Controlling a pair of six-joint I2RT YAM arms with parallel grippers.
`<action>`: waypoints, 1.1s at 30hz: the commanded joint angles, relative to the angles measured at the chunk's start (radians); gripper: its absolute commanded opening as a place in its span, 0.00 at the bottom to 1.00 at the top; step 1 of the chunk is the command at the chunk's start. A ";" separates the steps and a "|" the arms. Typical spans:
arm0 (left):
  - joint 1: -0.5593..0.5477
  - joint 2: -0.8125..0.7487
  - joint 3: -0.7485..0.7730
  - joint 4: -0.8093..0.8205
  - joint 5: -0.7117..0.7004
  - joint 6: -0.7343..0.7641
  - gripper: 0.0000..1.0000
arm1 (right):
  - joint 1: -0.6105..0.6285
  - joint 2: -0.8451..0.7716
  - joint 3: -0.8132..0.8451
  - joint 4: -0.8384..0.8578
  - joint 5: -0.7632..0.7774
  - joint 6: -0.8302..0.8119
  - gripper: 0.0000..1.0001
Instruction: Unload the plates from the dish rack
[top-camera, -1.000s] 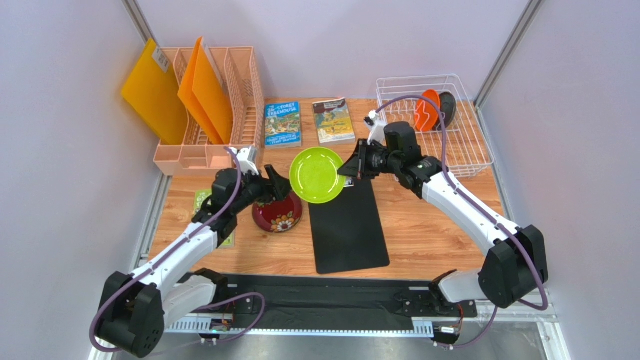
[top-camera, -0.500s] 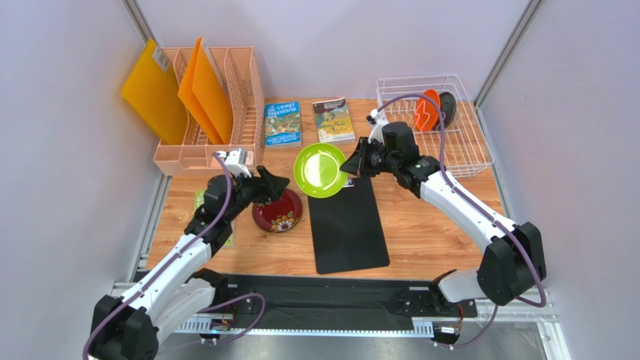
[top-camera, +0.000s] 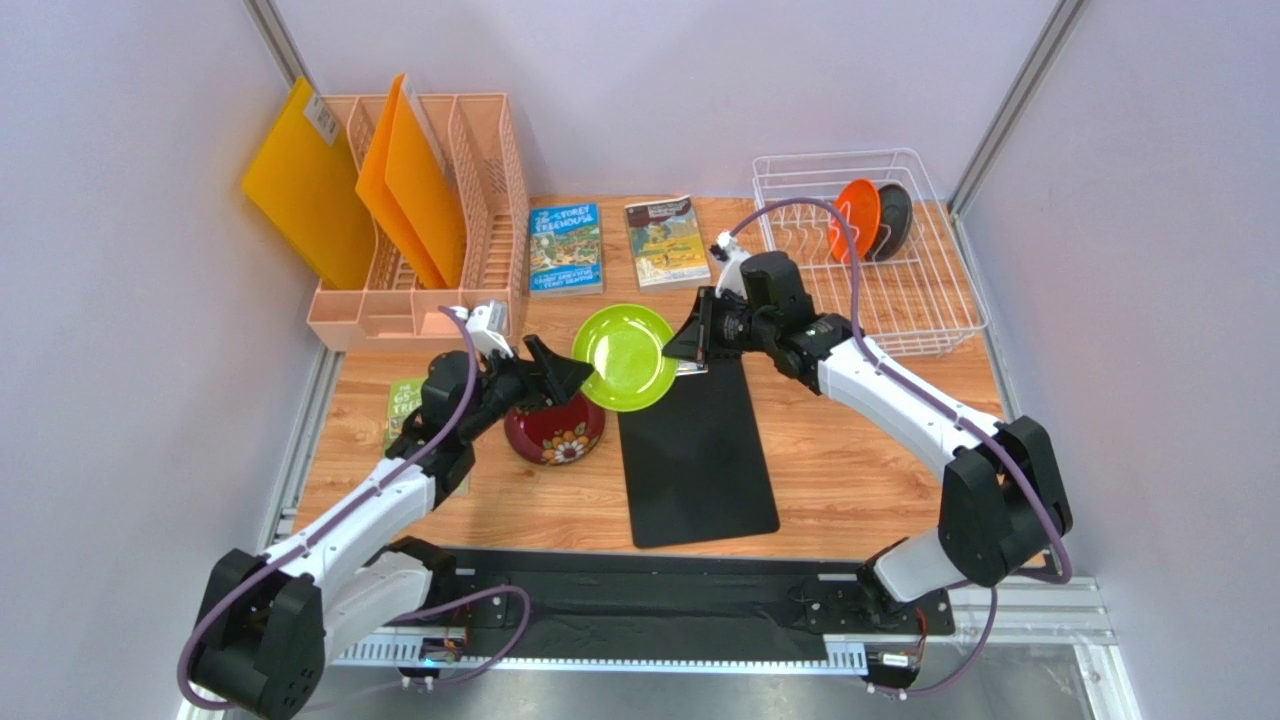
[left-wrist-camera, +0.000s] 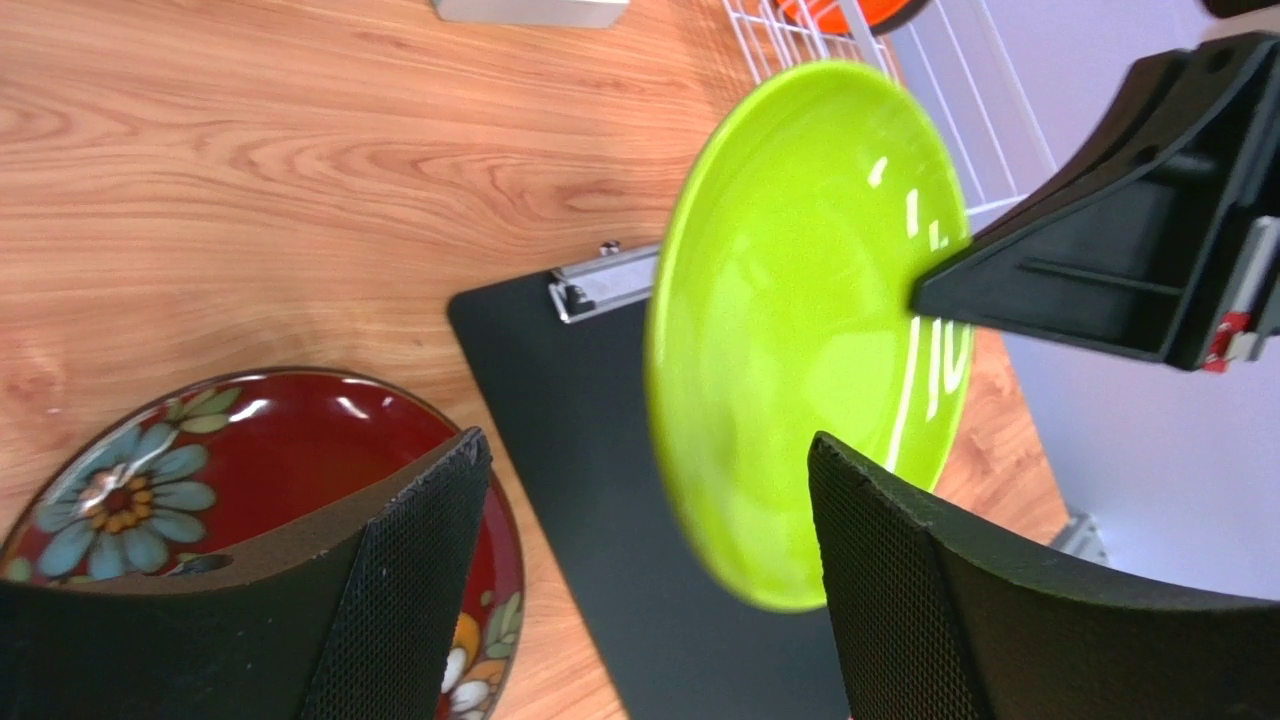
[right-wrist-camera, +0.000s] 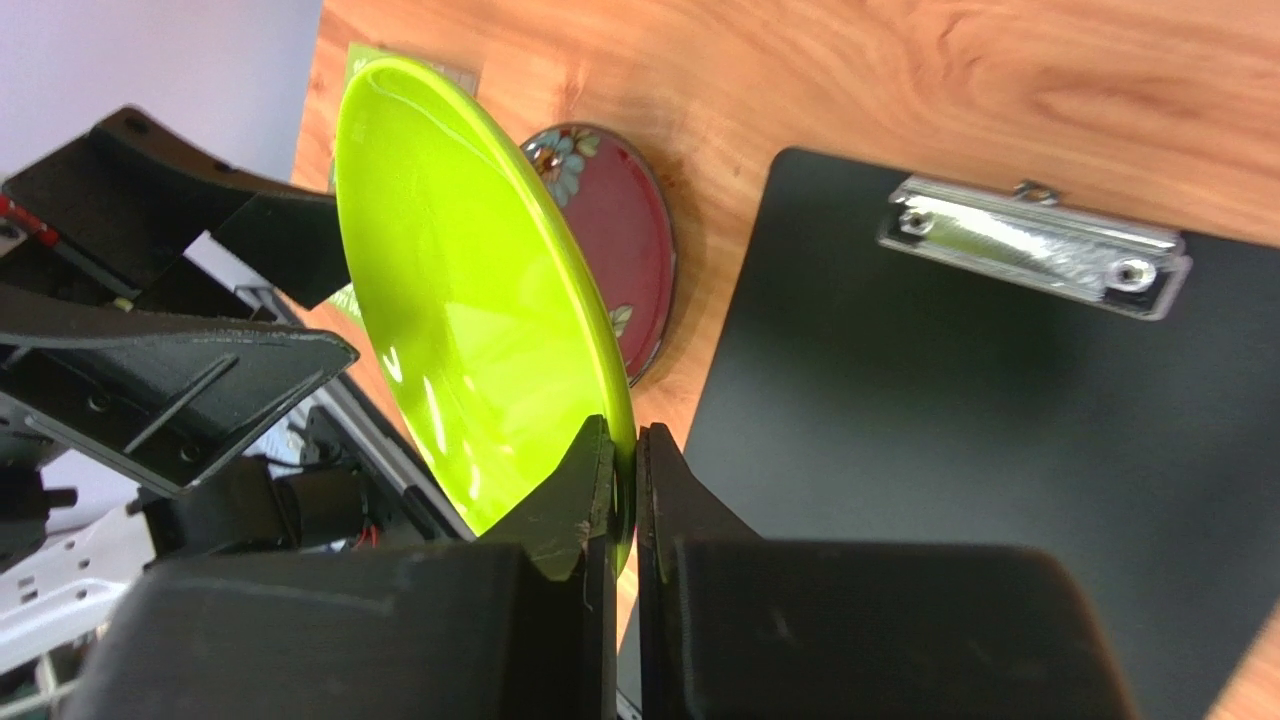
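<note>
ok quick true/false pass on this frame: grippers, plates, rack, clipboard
1. The right gripper is shut on the rim of the lime green plate. True.
2. The left gripper is shut on the red flowered plate. False: its jaws are open, and that plate lies on the table beneath it.
3. The dish rack holds no plates. False: the orange plate and the dark plate stand in it.
4. The black clipboard lies flat on the table. True.
5. The lime green plate lies flat on the clipboard. False: it is held up on edge, between the two grippers.
</note>
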 joint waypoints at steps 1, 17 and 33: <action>-0.006 0.029 -0.005 0.157 0.067 -0.060 0.76 | 0.020 0.011 -0.007 0.109 -0.075 0.040 0.00; -0.006 0.003 -0.036 -0.010 -0.094 -0.054 0.00 | 0.020 0.052 0.004 0.137 -0.183 0.049 0.59; -0.003 -0.191 -0.114 -0.402 -0.475 -0.074 0.00 | -0.104 -0.041 0.059 -0.144 0.068 -0.137 0.67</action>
